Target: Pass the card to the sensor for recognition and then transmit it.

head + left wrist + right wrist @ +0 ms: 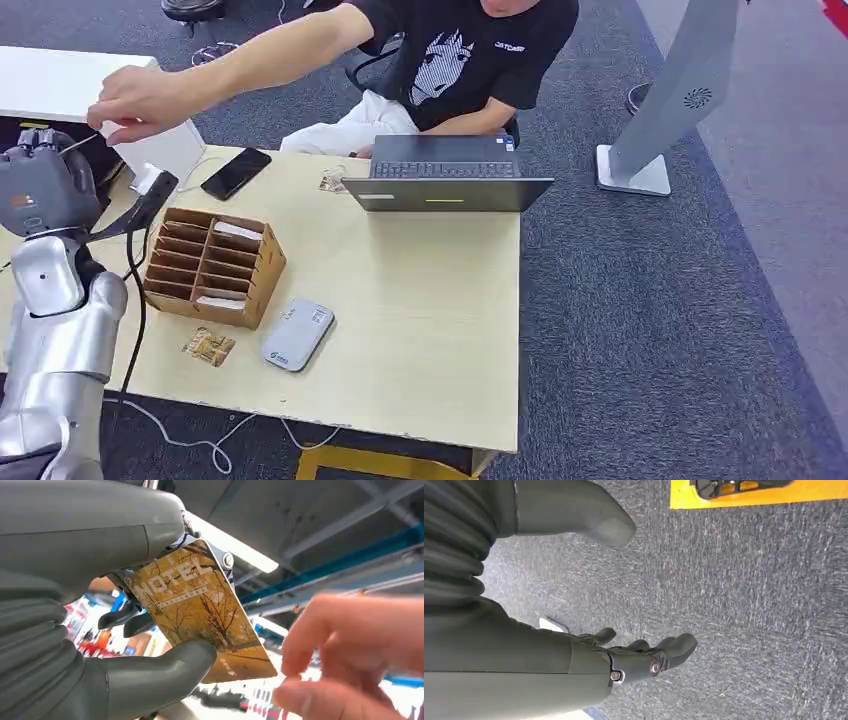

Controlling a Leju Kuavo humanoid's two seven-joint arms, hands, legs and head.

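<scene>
Pinching the card (202,612) in the left hand (100,645), right hand (644,657) hanging empty, fingers apart. Risking a drop (thin pinch) with the person's hand (350,655) reaching close.

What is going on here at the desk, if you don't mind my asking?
The robot's left hand is raised and holds a brown hotel card between thumb and fingers. A seated person reaches across, and the person's hand is close to the card's free end, not yet gripping it. On the table sit a cardboard card organizer, a grey sensor, another card, a phone and a laptop. The right hand hangs open over the carpet.
</scene>
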